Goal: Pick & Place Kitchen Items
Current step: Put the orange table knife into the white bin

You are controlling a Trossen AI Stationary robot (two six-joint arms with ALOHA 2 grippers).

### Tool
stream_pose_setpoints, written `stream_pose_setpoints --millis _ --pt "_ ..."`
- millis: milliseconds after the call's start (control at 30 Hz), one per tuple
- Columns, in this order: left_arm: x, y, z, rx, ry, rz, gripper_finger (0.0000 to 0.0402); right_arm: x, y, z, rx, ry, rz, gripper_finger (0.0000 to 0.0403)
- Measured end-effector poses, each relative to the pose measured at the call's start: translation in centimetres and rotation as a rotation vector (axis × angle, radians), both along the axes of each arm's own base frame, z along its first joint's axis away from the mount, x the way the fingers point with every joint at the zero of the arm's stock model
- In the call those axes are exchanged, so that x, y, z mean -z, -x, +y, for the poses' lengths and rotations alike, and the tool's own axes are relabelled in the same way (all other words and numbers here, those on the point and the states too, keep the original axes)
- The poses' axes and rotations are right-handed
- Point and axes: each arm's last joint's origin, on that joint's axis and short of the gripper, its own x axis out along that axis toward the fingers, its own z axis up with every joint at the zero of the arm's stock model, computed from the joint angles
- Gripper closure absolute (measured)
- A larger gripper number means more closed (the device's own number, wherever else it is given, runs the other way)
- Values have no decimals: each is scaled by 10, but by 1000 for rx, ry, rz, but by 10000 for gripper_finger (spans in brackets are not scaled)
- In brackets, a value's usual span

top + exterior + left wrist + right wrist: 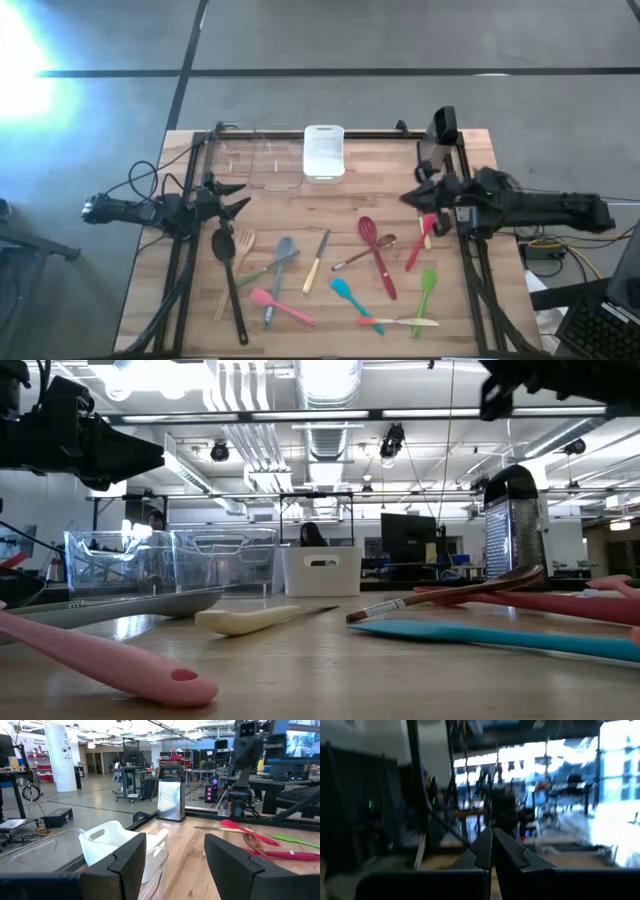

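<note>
Several long-handled kitchen items lie flat on the wooden table (330,200): a black spoon (228,270), a grey spatula (280,268), a pink spatula (282,306), a cream-handled knife (316,262), a red slotted spoon (378,258), a teal spatula (352,300) and a green spatula (426,295). My left gripper (238,200) hovers open at the table's left side, level, with nothing between its fingers (125,865). My right gripper (408,197) is shut and empty, raised above the table's right side, over a pink-red spatula (420,240).
A clear bin (262,162) and a white bin (324,152) stand side by side at the far edge. A metal grater (171,800) stands at the far right corner. Black frame rails (190,250) run along both sides of the table.
</note>
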Motion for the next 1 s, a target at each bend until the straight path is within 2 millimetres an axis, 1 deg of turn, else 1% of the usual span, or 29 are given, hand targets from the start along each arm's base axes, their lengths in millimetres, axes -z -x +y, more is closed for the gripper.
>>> stream_pose_setpoints --millis 100,167,267,367,500,667,833,933,1000 --pt "0 0 0 0 0 0 197 -10 -19 7 -45 111 132 394" --pt "0 0 0 0 0 0 197 -21 -30 10 -70 167 190 394" --pt "0 0 0 0 0 0 197 -31 -43 14 -104 162 332 394" --pt "0 0 0 0 0 0 197 -34 -51 21 -147 129 464 394" --pt "0 0 0 0 0 0 197 -28 -60 35 -187 73 537 394" --pt "0 0 0 0 0 0 197 -18 -68 48 -100 56 600 394" --pt "0 0 0 0 0 0 197 -11 -76 52 -66 28 625 394" --pt "0 0 0 0 0 0 197 -10 -80 53 -54 -50 636 394" --pt "0 0 0 0 0 0 197 -14 -83 56 -63 -102 648 394"
